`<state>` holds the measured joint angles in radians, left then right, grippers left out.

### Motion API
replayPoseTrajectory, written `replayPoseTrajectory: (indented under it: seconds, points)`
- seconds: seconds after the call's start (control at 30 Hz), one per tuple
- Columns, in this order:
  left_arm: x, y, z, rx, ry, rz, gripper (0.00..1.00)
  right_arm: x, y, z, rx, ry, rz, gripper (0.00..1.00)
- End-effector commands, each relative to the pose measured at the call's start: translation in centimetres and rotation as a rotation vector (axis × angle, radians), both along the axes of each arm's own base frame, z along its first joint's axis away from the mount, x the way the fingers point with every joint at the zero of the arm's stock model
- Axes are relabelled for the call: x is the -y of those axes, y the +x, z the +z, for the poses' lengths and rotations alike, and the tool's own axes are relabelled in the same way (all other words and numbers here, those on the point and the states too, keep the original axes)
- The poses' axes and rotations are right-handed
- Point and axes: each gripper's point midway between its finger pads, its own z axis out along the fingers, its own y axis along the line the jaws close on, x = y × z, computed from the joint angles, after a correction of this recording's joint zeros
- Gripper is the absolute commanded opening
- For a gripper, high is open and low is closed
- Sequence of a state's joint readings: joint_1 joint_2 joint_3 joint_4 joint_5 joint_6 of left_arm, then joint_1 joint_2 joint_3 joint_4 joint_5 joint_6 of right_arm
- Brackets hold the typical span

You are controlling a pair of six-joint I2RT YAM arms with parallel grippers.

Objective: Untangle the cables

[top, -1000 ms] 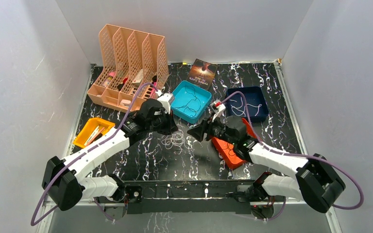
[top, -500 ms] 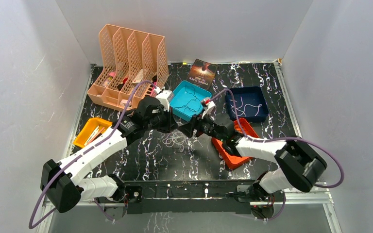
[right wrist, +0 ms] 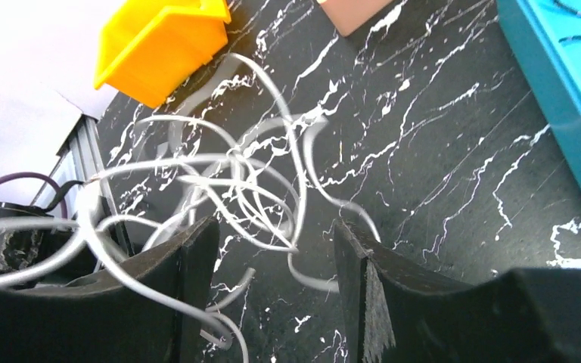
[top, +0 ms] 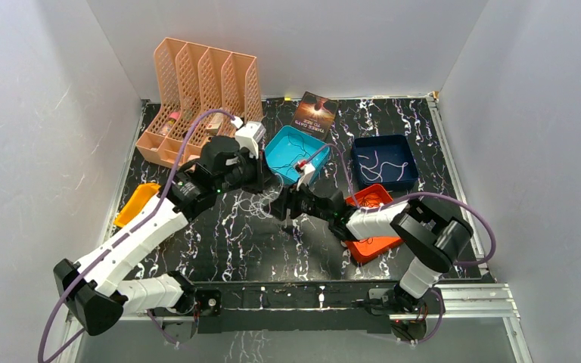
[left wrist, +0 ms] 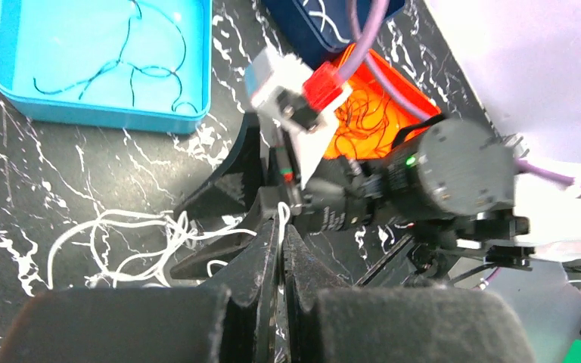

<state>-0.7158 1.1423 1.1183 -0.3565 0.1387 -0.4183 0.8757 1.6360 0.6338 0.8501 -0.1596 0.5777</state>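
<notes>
beside the teal tray [left wrist: 98, 117] edge, left gripper [left wrist: 280, 227] pinches white cables [left wrist: 178, 231].

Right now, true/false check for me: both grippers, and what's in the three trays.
1. The left gripper is shut on a strand of the white cable tangle. True.
2. The right gripper is shut. False: it is open, with its jaws on either side of the tangle.
3. The teal tray holds white cables. False: it holds dark cords.
4. The dark blue tray holds white cords. True.
5. The orange tray is empty. False: thin dark threads lie in it.
</notes>
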Motion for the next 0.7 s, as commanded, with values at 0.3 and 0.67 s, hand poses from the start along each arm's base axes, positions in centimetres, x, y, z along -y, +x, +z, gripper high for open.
replayPoseTrajectory:
  seconds: [0.3,0.67]
  points:
    - [-1.3,0.9,10.7,0.232,-0.056,0.033,0.0,0.2,-1.8,-3.9,-0.078,0.0,0.011,0.56]
    - [-2.2,2.2,16.5,0.395,-0.054,0.075,0.0,1.5,-3.5,-7.4,-0.152,-0.064,0.018,0.42]
